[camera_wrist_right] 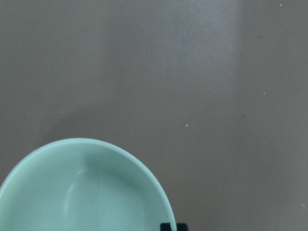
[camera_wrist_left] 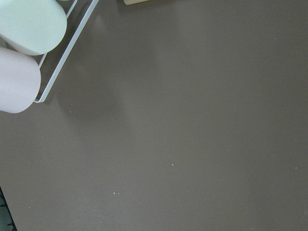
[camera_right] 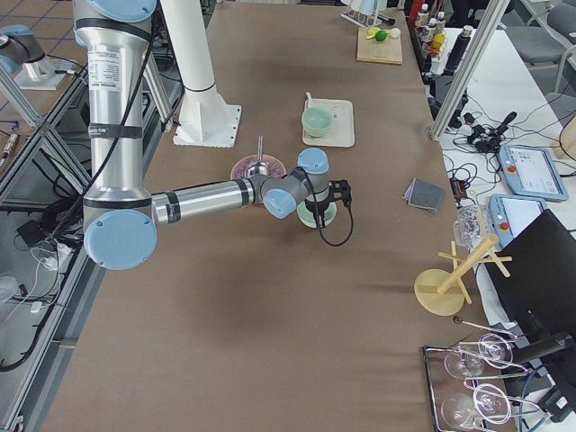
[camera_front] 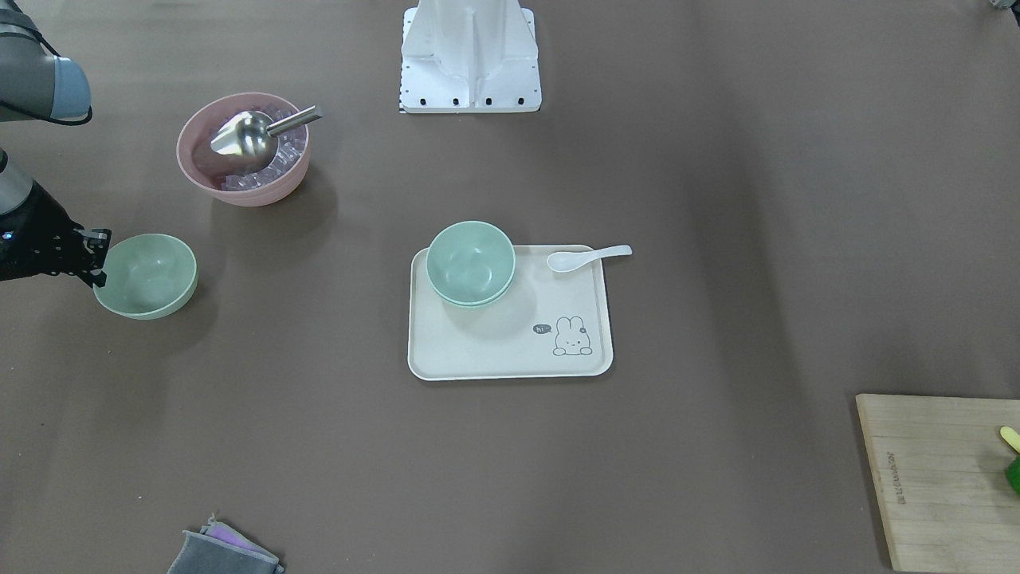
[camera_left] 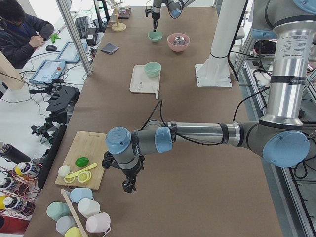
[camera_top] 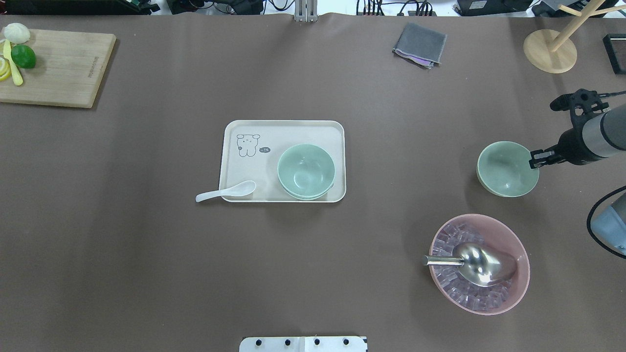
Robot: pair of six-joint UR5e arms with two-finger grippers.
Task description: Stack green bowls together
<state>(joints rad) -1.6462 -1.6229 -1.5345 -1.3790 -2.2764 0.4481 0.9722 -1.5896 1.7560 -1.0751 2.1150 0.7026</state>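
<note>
Pink bowl (camera_top: pixel 521 254) of clear cubes (camera_top: pixel 459 291) and metal scoop (camera_top: pixel 481 264) nearest, lone green bowl (camera_top: pixel 506 171) just beyond on the table (camera_top: pixel 146 269), right gripper (camera_top: pixel 534 160) at its rim, grip unclear, two green bowls (camera_top: pixel 306 171) nested on tray (camera_top: pixel 234 171), white spoon (camera_top: pixel 227 191) across tray edge, grey cloth (camera_top: pixel 419 45) far, left gripper (camera_left: pixel 128 186) state unclear.

Tray (camera_front: pixel 478 355): "hi" in speech bubble (camera_front: pixel 543 328) by rabbit drawing (camera_front: pixel 572 336). Cutting board (camera_front: pixel 948 494) engraving illegible.
</note>
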